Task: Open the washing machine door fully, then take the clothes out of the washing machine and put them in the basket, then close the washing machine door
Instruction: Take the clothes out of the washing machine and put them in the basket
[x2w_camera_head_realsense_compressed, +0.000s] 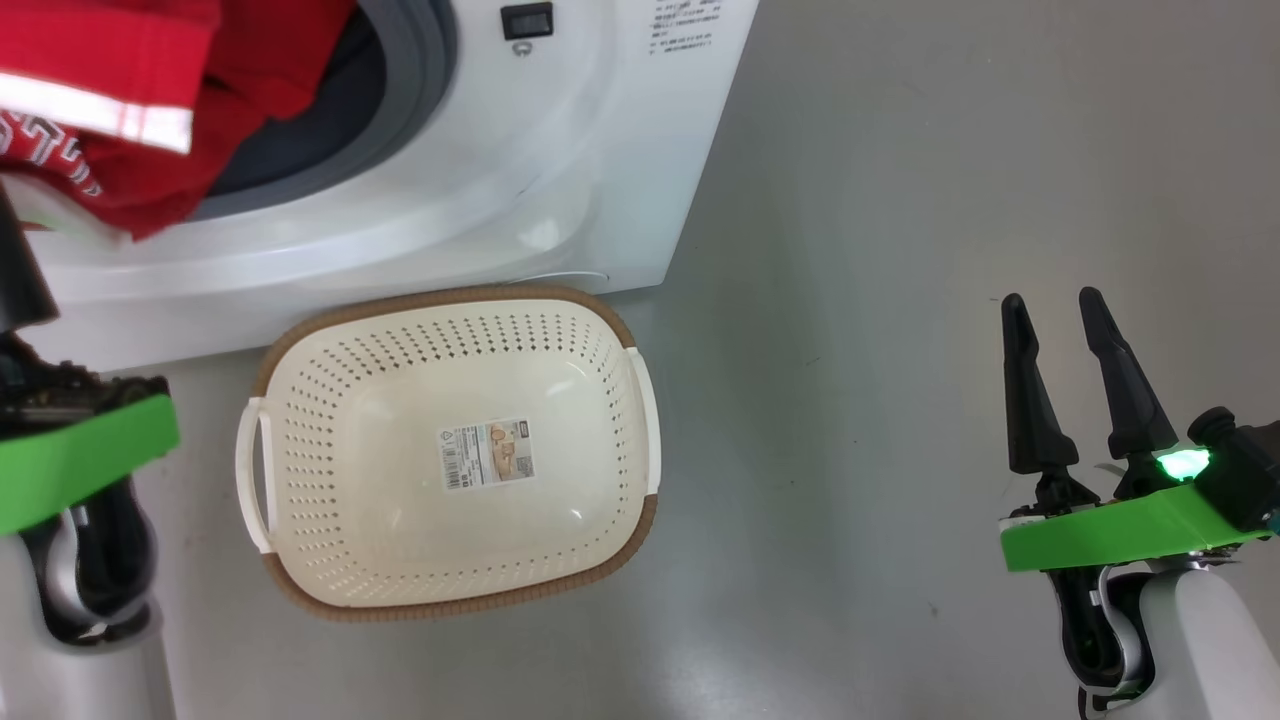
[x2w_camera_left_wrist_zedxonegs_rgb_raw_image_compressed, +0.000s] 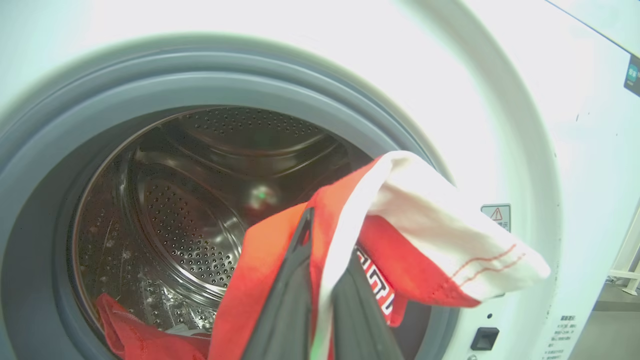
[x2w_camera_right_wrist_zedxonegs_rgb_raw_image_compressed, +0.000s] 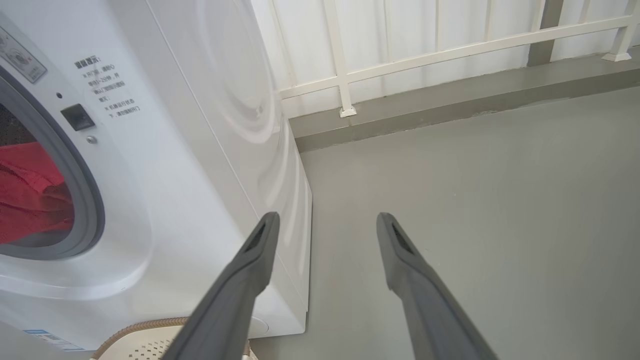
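Note:
The white washing machine (x2w_camera_head_realsense_compressed: 560, 150) stands with its opening bare; its door is out of view. My left gripper (x2w_camera_left_wrist_zedxonegs_rgb_raw_image_compressed: 325, 240) is shut on the red and white clothes (x2w_camera_left_wrist_zedxonegs_rgb_raw_image_compressed: 425, 225), held just in front of the grey rubber ring (x2w_camera_left_wrist_zedxonegs_rgb_raw_image_compressed: 200, 85). More red fabric (x2w_camera_left_wrist_zedxonegs_rgb_raw_image_compressed: 135, 335) lies at the bottom of the steel drum. In the head view the clothes (x2w_camera_head_realsense_compressed: 120, 110) hang out of the opening at the upper left, above my left gripper's dark finger (x2w_camera_head_realsense_compressed: 22, 275). The cream basket (x2w_camera_head_realsense_compressed: 440, 296) sits empty on the floor before the machine. My right gripper (x2w_camera_head_realsense_compressed: 1050, 300) is open over bare floor, far right of the basket.
Grey floor (x2w_camera_head_realsense_compressed: 900, 250) stretches to the right of the machine and the basket. A white railing (x2w_camera_right_wrist_zedxonegs_rgb_raw_image_compressed: 450, 50) on a low kerb runs along the far side in the right wrist view. The basket's rim (x2w_camera_right_wrist_zedxonegs_rgb_raw_image_compressed: 145, 327) peeks in at that view's bottom edge.

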